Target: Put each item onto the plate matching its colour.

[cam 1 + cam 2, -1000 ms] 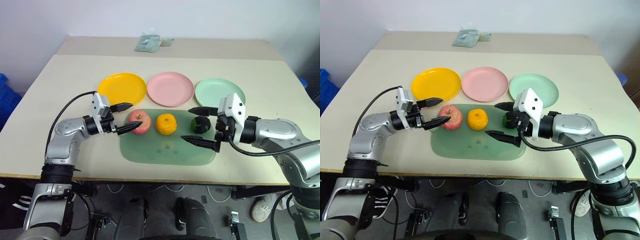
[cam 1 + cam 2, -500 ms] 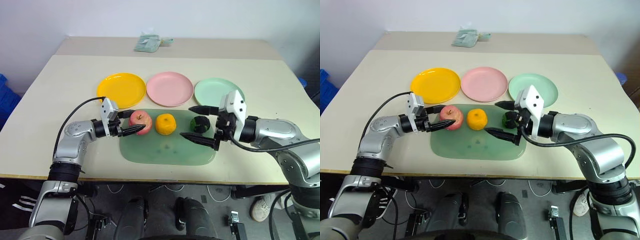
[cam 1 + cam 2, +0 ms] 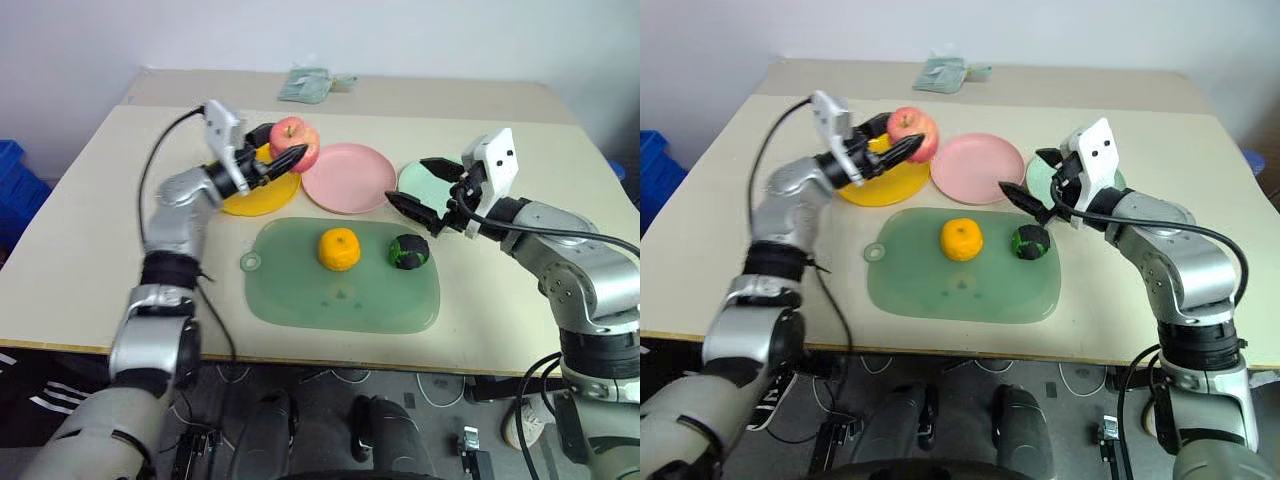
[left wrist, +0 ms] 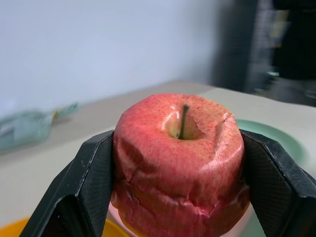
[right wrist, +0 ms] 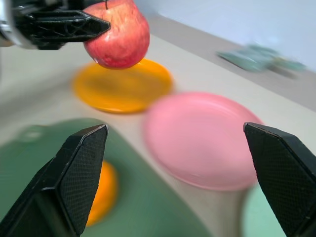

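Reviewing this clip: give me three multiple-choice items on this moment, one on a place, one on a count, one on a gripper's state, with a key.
1. Where is the apple?
A. on the green mat
B. held in the air over the yellow plate's edge
C. lying on the pink plate

2. How many fruits lie on the mat?
A. one
B. two
C. three

3. How is the right gripper?
A. open and empty
B. shut on the mandarin
C. shut on the green fruit

Key:
1 B: the left gripper clamps the apple above the yellow plate, beside the pink plate.
2 B: the mandarin and the green fruit lie on the mat.
3 A: the right gripper has its fingers spread with nothing between.
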Tool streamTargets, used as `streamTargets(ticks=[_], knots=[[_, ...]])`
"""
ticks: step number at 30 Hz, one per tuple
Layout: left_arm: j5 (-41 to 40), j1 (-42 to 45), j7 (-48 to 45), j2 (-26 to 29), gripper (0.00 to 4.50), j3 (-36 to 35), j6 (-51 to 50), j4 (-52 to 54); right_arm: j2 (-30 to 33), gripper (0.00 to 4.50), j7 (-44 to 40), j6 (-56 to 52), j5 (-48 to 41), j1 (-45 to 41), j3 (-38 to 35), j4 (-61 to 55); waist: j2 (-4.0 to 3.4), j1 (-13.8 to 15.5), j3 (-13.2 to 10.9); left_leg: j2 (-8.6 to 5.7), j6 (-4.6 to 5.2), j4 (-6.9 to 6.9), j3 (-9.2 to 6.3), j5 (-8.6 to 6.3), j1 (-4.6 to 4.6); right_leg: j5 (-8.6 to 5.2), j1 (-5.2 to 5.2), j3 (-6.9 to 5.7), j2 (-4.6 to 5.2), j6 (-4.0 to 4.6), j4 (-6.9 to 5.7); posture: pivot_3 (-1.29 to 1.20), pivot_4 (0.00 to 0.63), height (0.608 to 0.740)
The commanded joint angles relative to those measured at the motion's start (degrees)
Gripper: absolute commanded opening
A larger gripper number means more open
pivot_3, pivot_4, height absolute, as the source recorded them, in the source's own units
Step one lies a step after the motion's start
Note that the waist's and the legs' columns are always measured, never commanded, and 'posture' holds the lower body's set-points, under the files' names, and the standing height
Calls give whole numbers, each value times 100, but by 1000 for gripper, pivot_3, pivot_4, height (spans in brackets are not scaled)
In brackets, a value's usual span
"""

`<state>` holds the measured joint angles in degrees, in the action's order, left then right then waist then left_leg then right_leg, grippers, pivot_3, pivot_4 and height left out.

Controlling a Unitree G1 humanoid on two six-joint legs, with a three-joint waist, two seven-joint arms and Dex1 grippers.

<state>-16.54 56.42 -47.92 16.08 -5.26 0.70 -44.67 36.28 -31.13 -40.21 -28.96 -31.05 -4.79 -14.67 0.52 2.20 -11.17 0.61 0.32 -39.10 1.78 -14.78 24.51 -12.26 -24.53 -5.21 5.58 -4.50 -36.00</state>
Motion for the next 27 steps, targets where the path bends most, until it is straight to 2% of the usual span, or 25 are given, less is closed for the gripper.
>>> streamTargets(ticks=[1, 4, 9, 12, 17, 22, 23, 26, 27], knots=[[398, 684, 469, -343, 3331, 61, 703, -1203, -167, 4500, 360, -47, 135, -285, -135, -25, 3, -12, -2, 0, 1, 0, 1, 0, 0, 0, 0, 0, 0, 0, -1, 0, 150, 740], [598, 975, 682, -561, 3331, 48, 1017, -2006, -203, 4500, 430, -99, 181, -300, -139, -131, 4, -24, -2, 2, 2, 4, 4, -1, 1, 0, -5, 1, 0, 0, -1, 0, 150, 740], [651, 1173, 850, -829, 3331, -61, 1186, -2570, -177, 4500, 466, -146, 202, -153, -131, -343, 4, -38, -2, 6, 3, 4, 4, -2, 0, 0, -6, 1, -1, 0, -2, 0, 150, 740], [807, 1222, 1056, -909, 4450, -14, 1316, -2716, -156, 4500, 477, -158, 215, -109, -162, -411, 4, -17, -3, 8, 3, 1, 4, -2, 1, 0, -6, 2, -1, 0, -1, 0, 150, 740], [592, 1281, 716, -890, 4450, -319, 1301, -2662, -145, 4500, 417, -217, 106, -91, -215, -504, 4, -11, -3, 9, 3, 0, 3, -2, 0, 1, -6, 2, -1, 0, -2, 0, 150, 740], [274, 1260, -467, -533, 4450, -520, 1140, -2167, -32, 4500, 78, -340, -145, 74, -246, -710, 4, -26, -2, 9, 3, 2, 3, -2, 1, 0, -6, 2, -1, 1, -1, 0, 150, 740], [84, 1207, -954, -404, 4450, -560, 811, -1930, 0, 4500, 0, -343, -186, 122, -250, -769, 3, -31, -3, 10, 3, 2, 4, -2, 0, 0, -6, 2, -1, 1, -2, 0, 150, 740], [-851, 504, -3507, 306, 4450, -332, -1291, -354, 88, 4500, -390, -545, -644, 275, -347, -985, 2, -106, -2, 13, 3, 2, 3, -2, 0, 0, -7, 3, -1, 2, -4, 0, 150, 740], [-1022, 286, -3856, 483, 4450, -250, -1843, 31, 124, 4500, -484, -600, -740, 300, -365, -1009, 0, -175, -2, 15, 3, 4, 2, -2, 0, 0, -7, 4, -1, 3, -3, 0, 150, 740]])
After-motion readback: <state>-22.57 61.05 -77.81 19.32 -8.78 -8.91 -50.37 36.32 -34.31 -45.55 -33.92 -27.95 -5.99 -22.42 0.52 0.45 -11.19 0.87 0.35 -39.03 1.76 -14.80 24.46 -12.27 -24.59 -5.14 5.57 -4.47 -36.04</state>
